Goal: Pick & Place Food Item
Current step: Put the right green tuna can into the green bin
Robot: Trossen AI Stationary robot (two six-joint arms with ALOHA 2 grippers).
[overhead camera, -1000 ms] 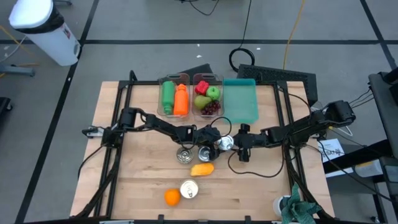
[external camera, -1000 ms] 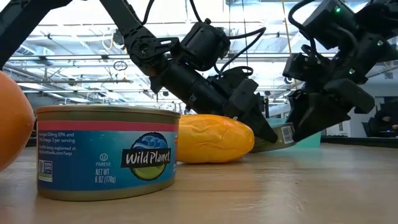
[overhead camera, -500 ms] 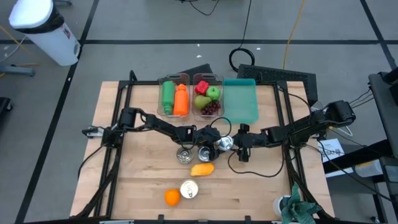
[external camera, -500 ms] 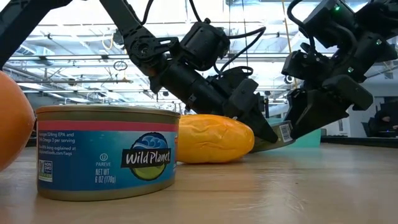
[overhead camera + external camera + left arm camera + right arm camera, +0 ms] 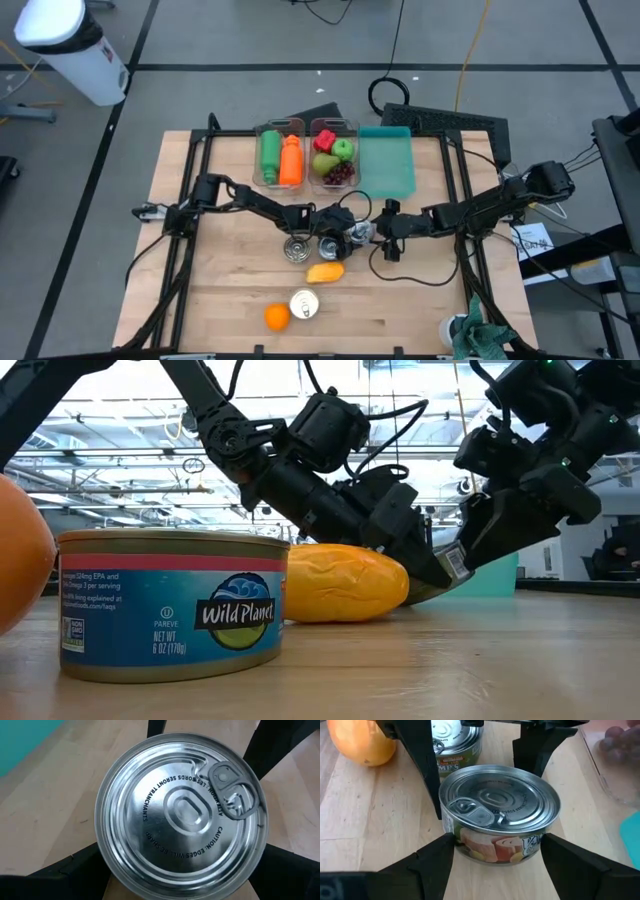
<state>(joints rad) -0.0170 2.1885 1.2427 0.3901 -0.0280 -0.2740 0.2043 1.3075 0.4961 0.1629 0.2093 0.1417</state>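
pickup step, by the look of it, with both arms meeting over one can [image 5: 358,231] at mid tabletop [image 5: 420,300]. right end effector [image 5: 370,233] clamped on that can, pads [image 5: 432,857] pressed to its sides just under the rim. left end effector [image 5: 347,229] spread wide around the same can from the opposite side, fingers [image 5: 75,872] flanking it without a clear squeeze. seen from the low view, tilted rather than flat, far edge up on the right arm's side, near edge at or close to the wood; cannot tell whether fully off the tabletop. two more cans [image 5: 296,248] just beside, toward the left arm, a mango [image 5: 325,271] near, then a tuna can [image 5: 304,304] and an orange [image 5: 277,317] farther to the front edge. at the back, two clear bins [image 5: 300,125] already filled, one with bottles, the other with produce, and a teal tray [image 5: 386,165] lying bare.

next move probably calls for closing the left end effector on the can to take it over from the right, then a clean lift by the left arm, level enough to keep the round wall from slipping, and carrying toward the tray, the likeliest drop spot. risk: clipping the neighbour cans or the other arm's fingers on the way out.
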